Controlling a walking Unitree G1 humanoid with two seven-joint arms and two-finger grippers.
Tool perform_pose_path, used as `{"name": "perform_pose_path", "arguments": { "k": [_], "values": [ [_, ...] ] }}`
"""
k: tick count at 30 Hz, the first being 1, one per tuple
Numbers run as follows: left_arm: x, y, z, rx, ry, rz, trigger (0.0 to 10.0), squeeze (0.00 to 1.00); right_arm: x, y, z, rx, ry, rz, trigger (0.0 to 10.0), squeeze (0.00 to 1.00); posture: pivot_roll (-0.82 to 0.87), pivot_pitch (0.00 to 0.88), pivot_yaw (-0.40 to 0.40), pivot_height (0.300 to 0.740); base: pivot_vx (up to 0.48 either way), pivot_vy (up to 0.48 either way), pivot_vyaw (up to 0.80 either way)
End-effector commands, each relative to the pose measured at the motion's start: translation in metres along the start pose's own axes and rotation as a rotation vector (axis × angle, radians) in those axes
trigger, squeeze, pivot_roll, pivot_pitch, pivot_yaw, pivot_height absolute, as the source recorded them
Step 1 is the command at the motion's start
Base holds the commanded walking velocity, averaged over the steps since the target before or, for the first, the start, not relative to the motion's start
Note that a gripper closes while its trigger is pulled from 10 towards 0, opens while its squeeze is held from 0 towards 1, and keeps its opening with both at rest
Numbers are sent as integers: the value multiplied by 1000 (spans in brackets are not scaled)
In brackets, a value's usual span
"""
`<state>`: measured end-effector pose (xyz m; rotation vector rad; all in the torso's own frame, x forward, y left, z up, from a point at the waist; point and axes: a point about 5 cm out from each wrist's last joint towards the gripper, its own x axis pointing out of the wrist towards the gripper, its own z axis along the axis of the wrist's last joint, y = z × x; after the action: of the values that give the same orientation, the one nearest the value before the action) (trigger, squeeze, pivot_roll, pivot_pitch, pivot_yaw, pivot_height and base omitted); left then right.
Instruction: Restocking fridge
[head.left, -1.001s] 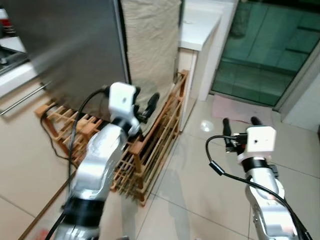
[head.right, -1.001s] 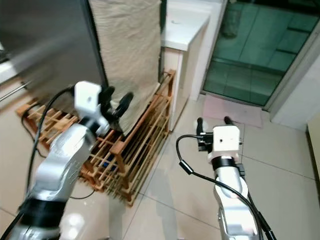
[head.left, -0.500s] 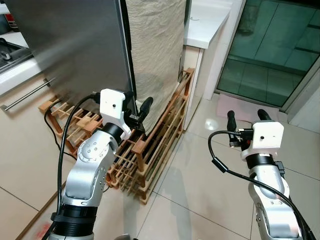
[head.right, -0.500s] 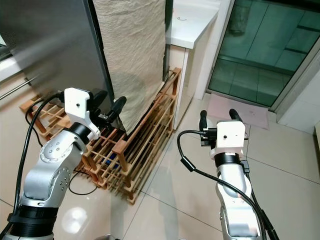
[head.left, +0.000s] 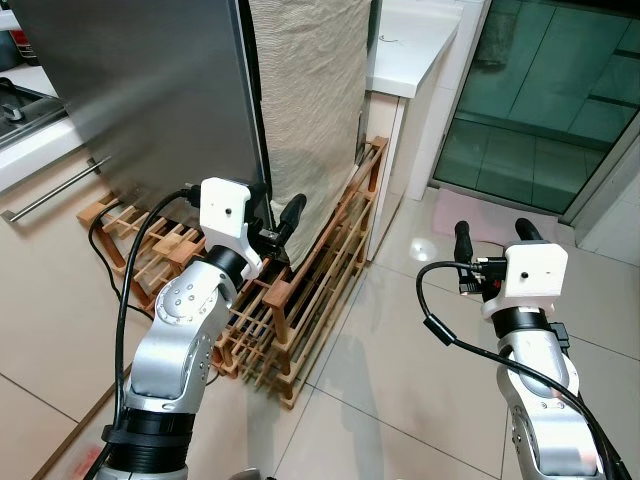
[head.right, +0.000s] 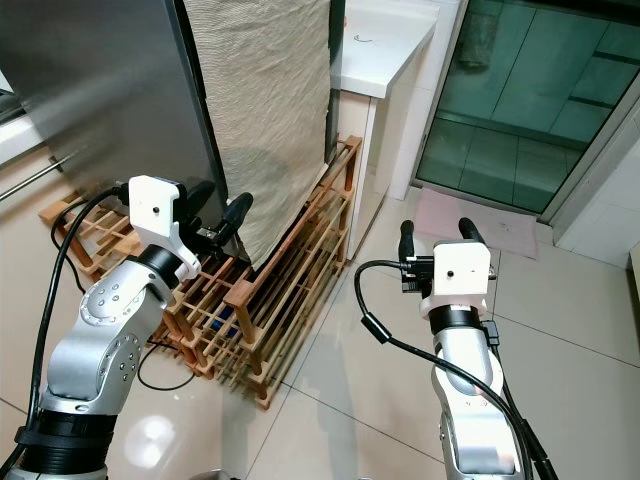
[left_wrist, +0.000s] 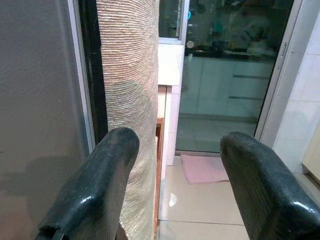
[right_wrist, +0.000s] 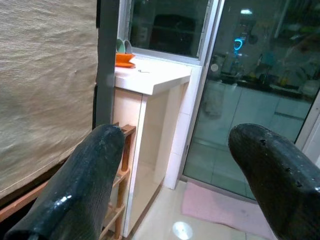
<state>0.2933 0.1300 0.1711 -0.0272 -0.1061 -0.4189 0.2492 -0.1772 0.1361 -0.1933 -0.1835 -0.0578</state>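
The fridge stands at the upper left, its grey steel front facing left and its side hung with a beige woven cloth. My left gripper is raised close to the fridge's front corner, just above a wooden rack, open and holding nothing. The left wrist view looks past its fingers at the dark door edge and the cloth. My right gripper hovers over the floor tiles to the right, open and empty. The right wrist view has its fingertips pointing towards a white counter.
A low wooden slatted rack runs along the fridge's foot, with a black cable lying by it. A white counter stands behind, then a glass door with a pink mat. A drawer handle is at the left.
The view was blurred and shifted a second ago and has since steadied. Over the last half second both arms have held still.
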Motion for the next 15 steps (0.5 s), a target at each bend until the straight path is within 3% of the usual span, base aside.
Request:
{"name": "perform_pose_path", "arguments": {
  "k": [1,2,3,12,15],
  "values": [
    [-26,15,-7,62,22,137,10000,0,-15,-10,-6,-28,41,-33,10000,149,-7,0,16,740,0,0,0],
    [-47,25,-20,136,52,316,10000,0,-26,-19,-21,-56,82,-68,10000,149,-5,0,14,740,0,0,0],
    [-50,26,-23,146,59,348,10000,0,-26,-21,-24,-61,88,-75,10000,145,-4,0,13,740,0,0,0],
    [-46,31,-31,25,109,429,10000,0,-16,-20,-22,-38,81,-74,10000,149,6,0,6,740,0,0,0],
    [-48,26,-30,45,98,420,10000,0,-16,-19,-22,-34,77,-71,10000,149,9,0,4,740,0,0,0]
  ]
}}
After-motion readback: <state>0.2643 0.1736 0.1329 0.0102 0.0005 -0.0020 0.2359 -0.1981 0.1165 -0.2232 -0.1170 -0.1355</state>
